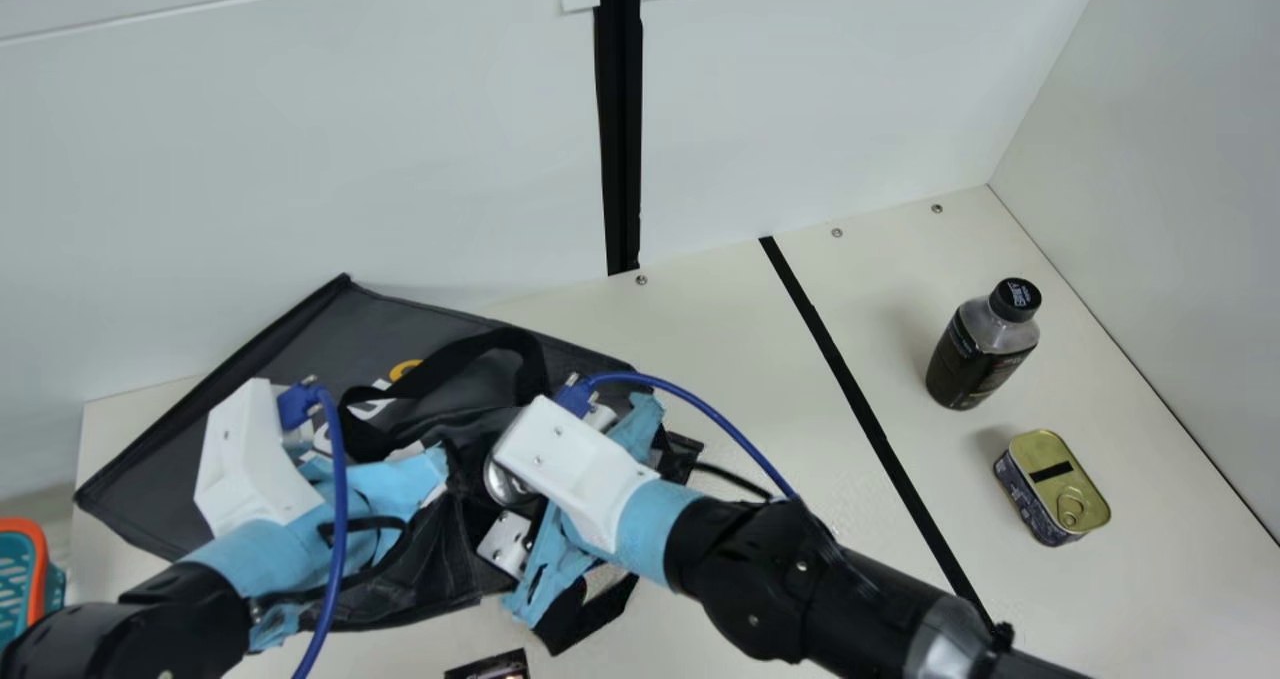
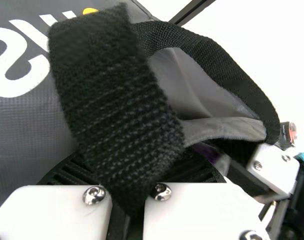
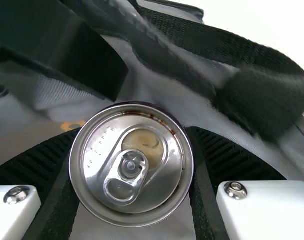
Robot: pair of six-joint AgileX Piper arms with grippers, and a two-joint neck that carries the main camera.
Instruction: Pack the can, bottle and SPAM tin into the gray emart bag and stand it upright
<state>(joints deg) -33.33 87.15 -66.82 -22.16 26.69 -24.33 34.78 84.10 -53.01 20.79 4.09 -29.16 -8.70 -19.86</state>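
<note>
The right gripper (image 1: pixel 575 464) has its 2 ribbed fingers (image 3: pixel 242 155) clamped on the sides of the can (image 3: pixel 132 165), whose top, with its pull tab, faces the wrist camera. The can is at the mouth of the gray emart bag (image 1: pixel 300 344), gray lining beside it; how deep it sits I cannot tell. The left gripper (image 1: pixel 255 464) has its 2 fingers closed on a black woven strap (image 2: pixel 112 100) of the bag, which rises in a loop over them. The bag lies with a printed face up, its mouth toward the right gripper, and another strap (image 1: pixel 590 614) hangs out at its near side.

Farther right on the bench (image 1: pixel 700 359), across a black line (image 1: pixel 850 389), the bottle (image 1: pixel 980 349) stands upright, cap on. Near it is the SPAM tin (image 1: pixel 1055 484), lid and pull ring up. An orange and teal basket (image 1: pixel 38 569) shows at the main view's left edge. White walls (image 1: pixel 300 159) rise behind and to the right; 1 black upright strip (image 1: pixel 620 139) runs down the back.
</note>
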